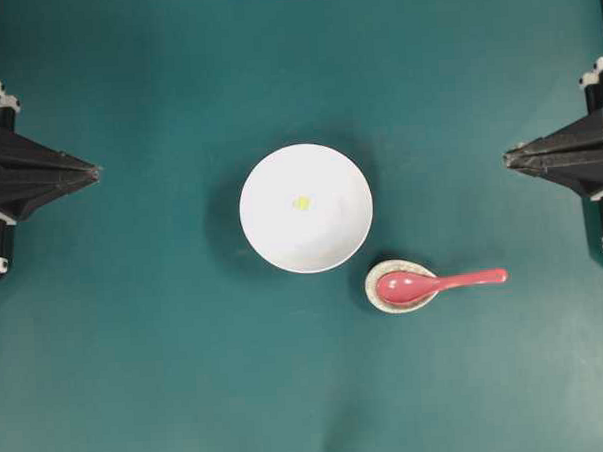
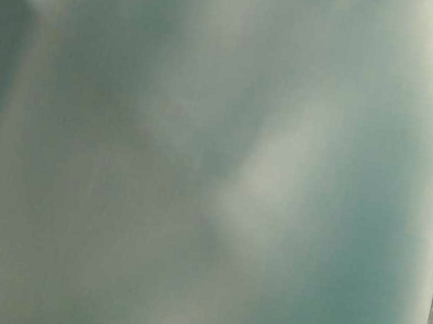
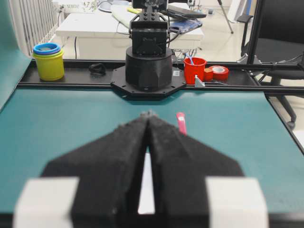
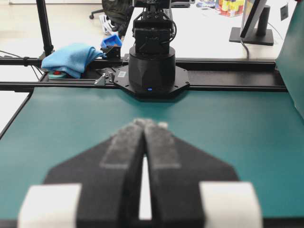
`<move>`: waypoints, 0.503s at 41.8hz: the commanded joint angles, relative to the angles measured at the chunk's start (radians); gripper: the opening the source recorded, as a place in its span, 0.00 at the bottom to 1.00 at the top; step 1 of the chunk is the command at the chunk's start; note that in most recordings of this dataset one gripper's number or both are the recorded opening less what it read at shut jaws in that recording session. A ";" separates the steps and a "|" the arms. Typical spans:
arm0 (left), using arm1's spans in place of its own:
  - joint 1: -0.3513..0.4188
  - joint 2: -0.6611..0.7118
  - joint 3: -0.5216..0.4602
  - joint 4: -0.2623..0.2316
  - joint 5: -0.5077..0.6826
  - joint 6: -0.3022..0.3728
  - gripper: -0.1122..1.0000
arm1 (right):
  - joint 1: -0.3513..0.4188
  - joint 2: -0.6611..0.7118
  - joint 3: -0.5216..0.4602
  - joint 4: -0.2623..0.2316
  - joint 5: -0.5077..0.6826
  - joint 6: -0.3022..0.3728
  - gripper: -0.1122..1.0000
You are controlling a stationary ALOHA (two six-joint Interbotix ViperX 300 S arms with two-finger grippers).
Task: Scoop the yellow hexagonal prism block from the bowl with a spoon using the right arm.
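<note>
Nothing is grasped: both pointed black jaws, right (image 1: 509, 158) and left (image 1: 94, 174), sit clenched and empty. The tiny yellow hexagonal block (image 1: 301, 202) lies in the round white bowl (image 1: 272, 242), well ahead of the right jaws; the glossy pink-red spoon (image 1: 434, 282) rests nearer. Next, I judge, those jaws must part and take its handle.

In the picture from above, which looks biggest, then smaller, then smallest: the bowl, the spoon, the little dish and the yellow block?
1. Bowl, biggest by far.
2. Spoon: longer than the dish is wide.
3. Dish under the spoon's scoop, only partly showing.
4. Yellow block, a tiny dot in the bowl.
</note>
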State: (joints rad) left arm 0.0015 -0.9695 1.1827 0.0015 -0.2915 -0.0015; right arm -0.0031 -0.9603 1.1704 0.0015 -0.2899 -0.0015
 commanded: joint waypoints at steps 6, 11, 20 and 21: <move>0.002 0.009 -0.025 0.011 0.049 -0.011 0.10 | -0.006 0.017 -0.043 0.000 0.051 -0.006 0.10; 0.002 0.006 -0.025 0.011 0.051 -0.012 0.10 | -0.006 0.023 -0.048 0.000 0.069 -0.006 0.10; 0.002 0.006 -0.026 0.011 0.038 -0.012 0.10 | -0.006 0.025 -0.048 0.000 0.074 -0.006 0.33; 0.002 0.006 -0.025 0.011 0.038 -0.012 0.10 | -0.006 0.025 -0.048 0.002 0.074 -0.006 0.38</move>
State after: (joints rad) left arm 0.0015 -0.9695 1.1827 0.0092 -0.2439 -0.0123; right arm -0.0061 -0.9388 1.1474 0.0015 -0.2132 -0.0061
